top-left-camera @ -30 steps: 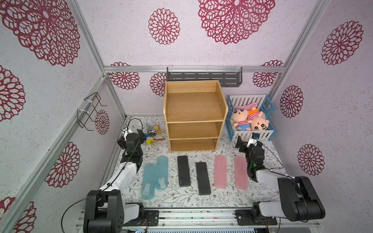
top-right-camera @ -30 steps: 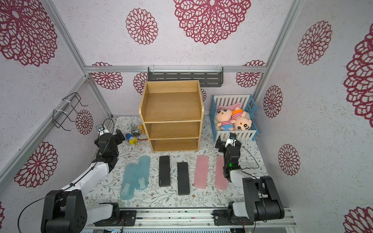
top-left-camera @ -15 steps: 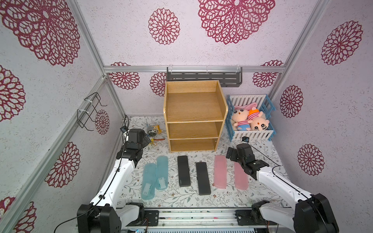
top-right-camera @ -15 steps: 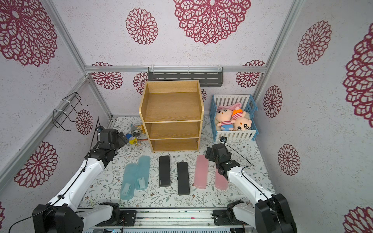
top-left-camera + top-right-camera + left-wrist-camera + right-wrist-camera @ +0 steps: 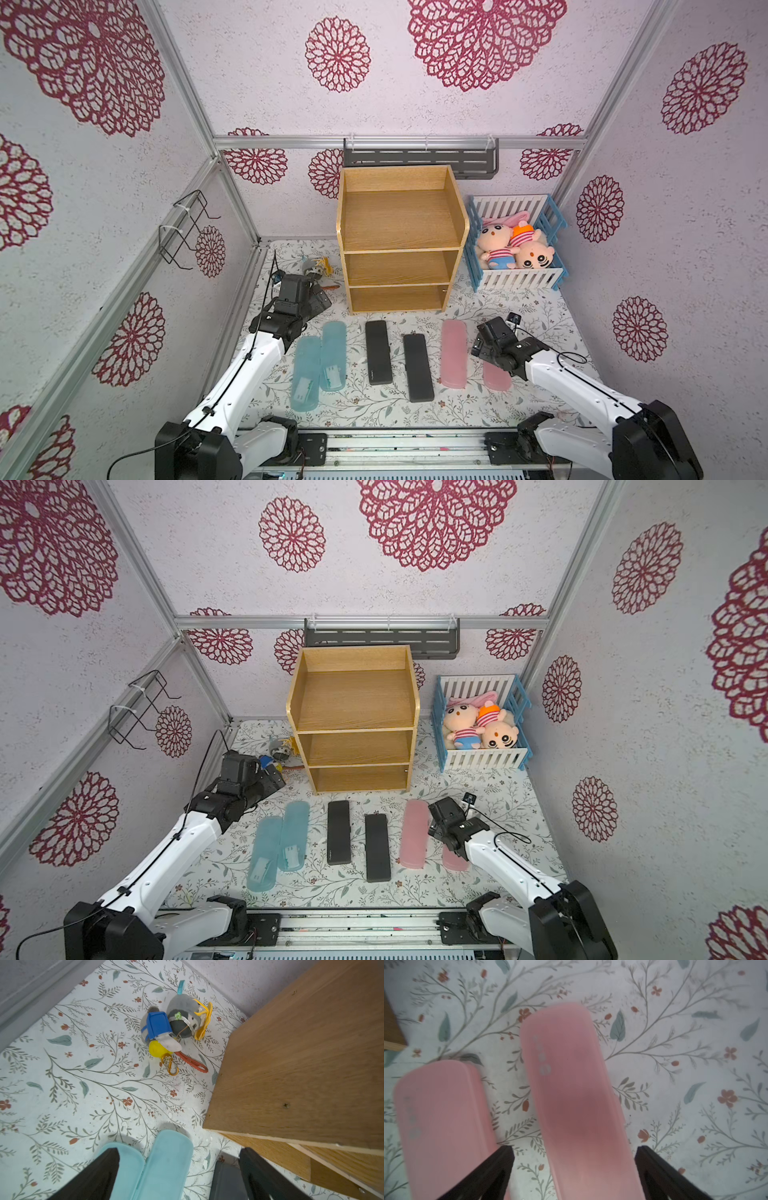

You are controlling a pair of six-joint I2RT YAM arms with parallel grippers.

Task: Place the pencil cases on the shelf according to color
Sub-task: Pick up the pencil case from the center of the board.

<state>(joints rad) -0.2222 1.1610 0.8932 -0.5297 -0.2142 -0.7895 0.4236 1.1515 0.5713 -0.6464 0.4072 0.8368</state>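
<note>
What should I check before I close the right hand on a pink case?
1. Right hand open: ok.
2. Rightmost pink case centred inside the open hand: ok.
3. Other pink case outside the grip: ok, though close.
4. Right hand low enough to grip: cannot tell.
5. Shelf tiers free: ok.
6. Left hand open, holding nothing: ok.

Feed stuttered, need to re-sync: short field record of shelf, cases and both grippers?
shelf: wooden, three tiers, no case on it
light blue pencil cases: two, robot's left end of the row
black pencil cases: two, middle of the row
pink pencil cases: two, robot's right end
left gripper: open, above the blue cases' shelf-side ends
right gripper: open, jaws either side of the outer pink case, not closed on it
</note>
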